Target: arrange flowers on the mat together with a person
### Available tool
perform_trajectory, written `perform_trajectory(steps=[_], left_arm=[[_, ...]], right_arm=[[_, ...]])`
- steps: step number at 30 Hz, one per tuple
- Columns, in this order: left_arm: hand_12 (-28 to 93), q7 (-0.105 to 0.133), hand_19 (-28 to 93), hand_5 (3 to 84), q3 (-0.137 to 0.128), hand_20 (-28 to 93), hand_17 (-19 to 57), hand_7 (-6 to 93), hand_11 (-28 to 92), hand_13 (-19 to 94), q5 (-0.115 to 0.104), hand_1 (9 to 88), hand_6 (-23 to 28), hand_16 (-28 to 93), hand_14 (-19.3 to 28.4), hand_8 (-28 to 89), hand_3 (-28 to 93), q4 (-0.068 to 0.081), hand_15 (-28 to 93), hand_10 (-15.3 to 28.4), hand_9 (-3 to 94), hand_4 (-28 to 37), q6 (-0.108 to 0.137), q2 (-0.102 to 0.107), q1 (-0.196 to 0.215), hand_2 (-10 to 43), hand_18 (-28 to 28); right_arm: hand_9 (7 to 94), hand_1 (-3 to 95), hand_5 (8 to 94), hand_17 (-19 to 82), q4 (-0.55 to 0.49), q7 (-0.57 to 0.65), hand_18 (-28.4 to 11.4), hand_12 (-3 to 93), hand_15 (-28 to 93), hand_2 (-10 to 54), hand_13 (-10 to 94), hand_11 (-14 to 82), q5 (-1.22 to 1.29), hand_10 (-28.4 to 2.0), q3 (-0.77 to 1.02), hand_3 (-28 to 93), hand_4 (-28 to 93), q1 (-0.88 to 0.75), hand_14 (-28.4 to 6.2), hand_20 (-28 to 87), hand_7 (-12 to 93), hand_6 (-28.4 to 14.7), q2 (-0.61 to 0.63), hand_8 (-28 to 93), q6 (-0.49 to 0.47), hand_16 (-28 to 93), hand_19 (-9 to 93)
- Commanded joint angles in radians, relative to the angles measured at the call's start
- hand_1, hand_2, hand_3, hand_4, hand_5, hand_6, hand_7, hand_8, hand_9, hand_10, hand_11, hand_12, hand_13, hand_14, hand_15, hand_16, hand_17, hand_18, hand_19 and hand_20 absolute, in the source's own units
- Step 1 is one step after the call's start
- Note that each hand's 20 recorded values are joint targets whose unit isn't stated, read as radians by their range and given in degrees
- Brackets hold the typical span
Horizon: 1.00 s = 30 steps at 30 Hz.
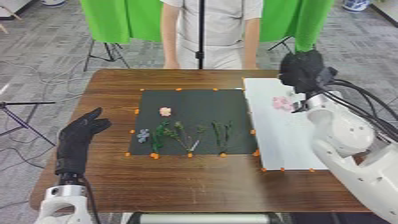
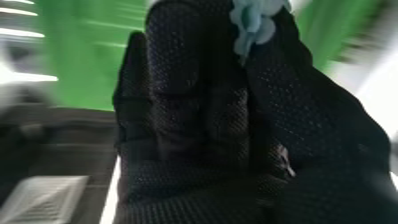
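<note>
"Where's the mat (image 1: 226, 102)?"
"On the table (image 1: 169, 185), left of the board (image 1: 280, 137)."
"What's on it?"
"Stems (image 1: 220, 135) in the near half, one flower (image 1: 143, 135) left of them, another flower (image 1: 165, 111) farther off."
"And the board?"
"A third flower (image 1: 283, 103), in its far half."

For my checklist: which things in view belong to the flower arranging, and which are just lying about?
Job: dark mat; pale pink flower, bluish flower, green stems; white board; pink flower; light blue flower in right hand.

Lying about: green cloth; tripod; blue-and-white pot.
</note>
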Motion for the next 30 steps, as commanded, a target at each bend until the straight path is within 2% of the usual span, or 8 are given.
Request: perform_trajectory(steps=[1,7,10,16,20,24,26,30], left_arm=[[16,-0.015,8,50.8,0.008,21,10.2,13.9,23,42,0.001,24.4,4.3,2,18.9,-5,69,0.006,23,14.2,51.0,-21.8,0.001,-0.005,0.016,1.0,12.7],[17,-0.016,8,51.1,0.017,21,10.2,13.9,23,42,0.000,23.8,4.5,2,19.0,-5,69,0.012,23,14.2,51.1,-22.3,-0.002,-0.006,0.012,1.0,12.7],[17,-0.018,8,52.0,0.020,21,10.3,13.6,23,42,-0.002,22.7,4.6,2,19.2,-5,70,0.014,24,14.4,51.2,-23.7,-0.008,-0.007,0.010,1.1,12.6],[19,-0.011,8,54.9,0.027,21,10.2,12.3,21,42,-0.007,18.9,4.4,3,20.2,-3,71,0.020,24,16.6,52.6,-27.7,-0.006,-0.005,0.006,2.1,12.7],[20,-0.012,8,56.6,0.029,21,10.2,11.4,20,41,-0.012,16.9,4.7,3,20.5,-3,72,0.015,25,17.9,53.6,-28.1,-0.002,-0.007,0.002,3.0,12.6],[22,-0.014,8,57.5,0.034,21,10.1,11.3,19,41,-0.010,16.6,4.2,3,20.8,-2,71,0.019,25,18.2,54.6,-28.2,-0.007,-0.003,-0.004,4.3,12.7],[24,-0.014,8,58.2,0.029,21,10.1,11.2,18,41,-0.009,15.9,3.9,4,20.9,-1,72,0.026,25,18.5,55.5,-28.2,-0.017,-0.006,-0.011,3.8,12.7],[26,-0.020,9,58.7,0.031,20,10.1,11.6,17,42,-0.008,15.7,3.0,4,21.0,-1,71,0.024,25,18.7,57.5,-28.3,-0.019,-0.004,-0.014,3.4,12.7]], right_arm=[[93.3,61.7,85.8,35,0.012,-0.182,-11.4,30.4,29,-9.5,80,3.7,0.106,-5.4,-0.397,62,-28,0.395,-3.5,46,18,6.8,-0.094,3,-0.005,56,29],[93.1,61.6,85.6,35,0.113,-0.259,-11.2,30.4,31,-9.5,79,3.6,0.112,-5.1,-0.608,61,-28,0.525,-3.4,47,18,6.9,-0.227,3,-0.013,55,29],[93.0,61.6,85.6,35,0.158,-0.284,-11.1,30.5,32,-9.5,79,3.7,0.109,-5.1,-0.652,61,-28,0.543,-3.5,47,18,6.8,-0.285,2,-0.023,56,29],[93.1,61.6,85.8,34,0.239,-0.299,-11.2,30.2,33,-9.5,78,3.9,0.090,-5.7,-0.658,62,-28,0.524,-3.9,47,18,5.7,-0.374,1,-0.041,56,29],[93.0,61.7,85.7,34,0.278,-0.304,-11.3,29.9,35,-9.5,77,4.0,0.070,-6.1,-0.655,62,-28,0.510,-4.1,47,19,5.2,-0.408,1,-0.055,56,29],[92.7,61.2,85.6,33,0.298,-0.313,-11.4,29.6,36,-9.5,76,4.1,0.053,-6.3,-0.654,63,-28,0.485,-4.2,47,19,4.9,-0.423,1,-0.079,55,30],[92.2,60.8,85.1,33,0.315,-0.308,-11.7,29.9,37,-9.5,76,4.2,0.047,-6.5,-0.666,64,-28,0.483,-4.4,47,19,4.5,-0.432,1,-0.079,55,30],[91.8,60.1,84.5,32,0.337,-0.303,-12.0,30.4,38,-9.5,75,4.5,0.028,-6.7,-0.668,65,-28,0.472,-4.8,47,20,4.2,-0.445,1,-0.077,54,31]])
